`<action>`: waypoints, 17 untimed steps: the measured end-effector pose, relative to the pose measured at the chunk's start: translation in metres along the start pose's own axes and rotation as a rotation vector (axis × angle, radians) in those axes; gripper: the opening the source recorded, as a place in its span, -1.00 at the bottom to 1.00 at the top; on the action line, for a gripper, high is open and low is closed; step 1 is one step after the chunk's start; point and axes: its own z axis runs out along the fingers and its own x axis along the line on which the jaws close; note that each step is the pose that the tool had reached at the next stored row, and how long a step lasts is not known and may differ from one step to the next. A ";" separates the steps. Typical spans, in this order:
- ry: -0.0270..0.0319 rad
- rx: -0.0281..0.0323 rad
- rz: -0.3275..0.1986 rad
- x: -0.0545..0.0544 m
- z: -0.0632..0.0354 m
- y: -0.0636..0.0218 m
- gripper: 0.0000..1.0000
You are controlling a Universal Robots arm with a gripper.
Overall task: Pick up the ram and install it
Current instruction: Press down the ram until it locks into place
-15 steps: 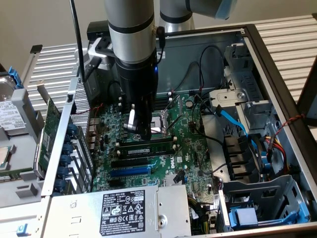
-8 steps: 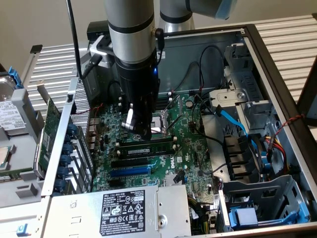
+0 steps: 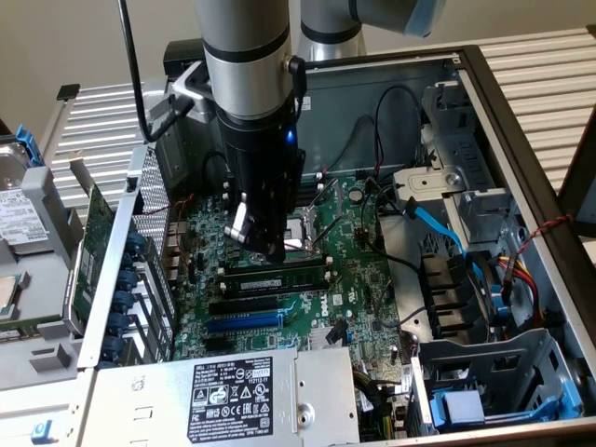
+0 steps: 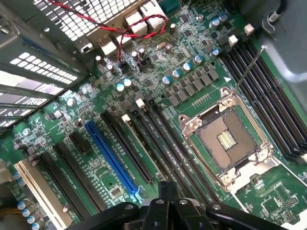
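Already the ram (image 3: pixel 276 277) lies along a black memory slot on the motherboard (image 3: pixel 358 284), a long thin green stick with dark chips (its label is not readable), just below the CPU socket (image 3: pixel 300 233) in the exterior view. Directly above it hangs the gripper (image 3: pixel 271 250), fingers closed together; whether their tips touch the stick I cannot tell. Nearby runs the blue slot (image 3: pixel 244 322).

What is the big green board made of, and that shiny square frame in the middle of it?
The green board looks like rigid circuit-board laminate with a glossy green coating, judging by its printed lines and soldered parts. The square frame looks like bare polished metal: silvery, reflective, with screws at its corners.
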 end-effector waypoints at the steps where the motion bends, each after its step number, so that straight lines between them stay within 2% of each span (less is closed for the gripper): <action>1: 0.0001 0.0003 0.013 0.000 0.0000 0.0000 -0.80; 17: 0.0028 0.0055 0.222 0.000 0.0000 0.0000 -0.80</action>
